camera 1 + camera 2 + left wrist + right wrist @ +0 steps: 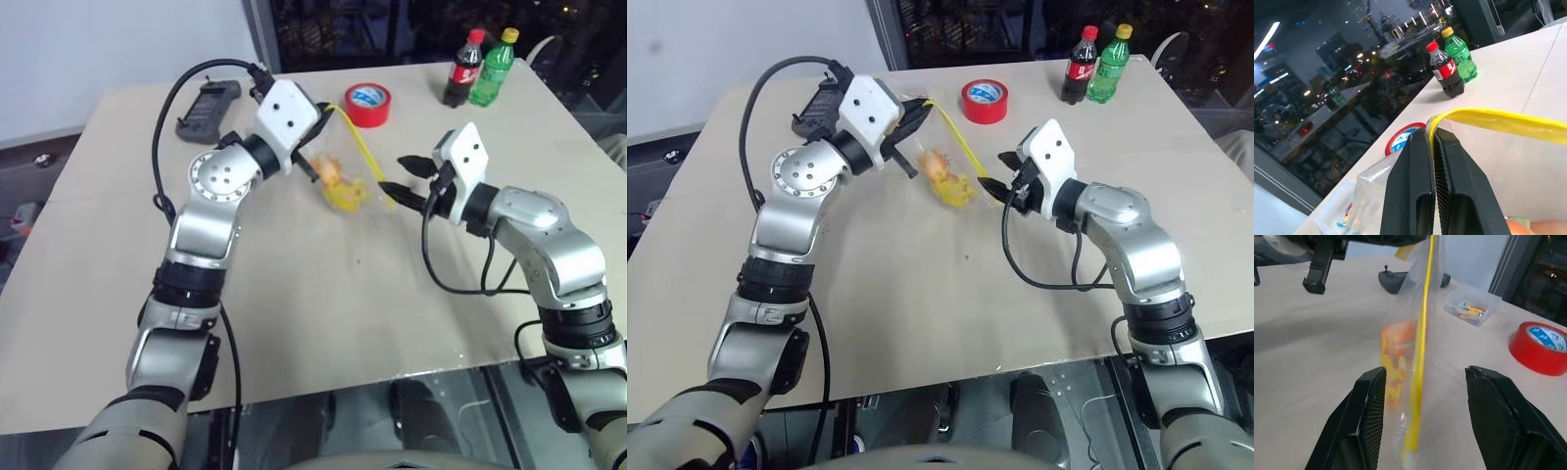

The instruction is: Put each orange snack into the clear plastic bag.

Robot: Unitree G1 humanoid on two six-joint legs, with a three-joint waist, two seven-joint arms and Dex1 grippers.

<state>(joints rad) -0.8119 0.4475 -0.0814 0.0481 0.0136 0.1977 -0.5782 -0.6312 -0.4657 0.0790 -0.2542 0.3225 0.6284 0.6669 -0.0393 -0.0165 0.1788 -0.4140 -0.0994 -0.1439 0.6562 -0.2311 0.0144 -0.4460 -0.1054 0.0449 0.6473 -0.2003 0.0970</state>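
Left wrist view: left gripper (pixel 1434 142) clamped tight on the yellow seal strip (pixel 1498 120) of the clear plastic bag (pixel 1488 166), fingers pressed together with the strip's corner pinched between their tips. Holding that corner of the bag's mouth raised above the table (pixel 323 323), bag hanging down from the strip.

Right gripper (pixel 1422 377) part open, fingers (pixel 1369 396) standing to either side of the bag's lower edge and the far end of the strip, neither finger visibly touching the plastic. Seen from the head, poised level at the bag's lower corner, just beside it.

Inside the bag: orange snacks (pixel 939 164) resting low in the plastic as an orange-and-yellow mass; cannot tell whether one or two lie there.

Farther out on the table: red tape roll (pixel 367 104) lying flat just behind the bag; cola bottle (pixel 463 69) and green bottle (pixel 493 67) upright and touching side by side near the far right corner; small clear box (pixel 1473 307) with yellow bits between the tape roll and a black device (pixel 206 108) toward the far left, well apart from the bottles.
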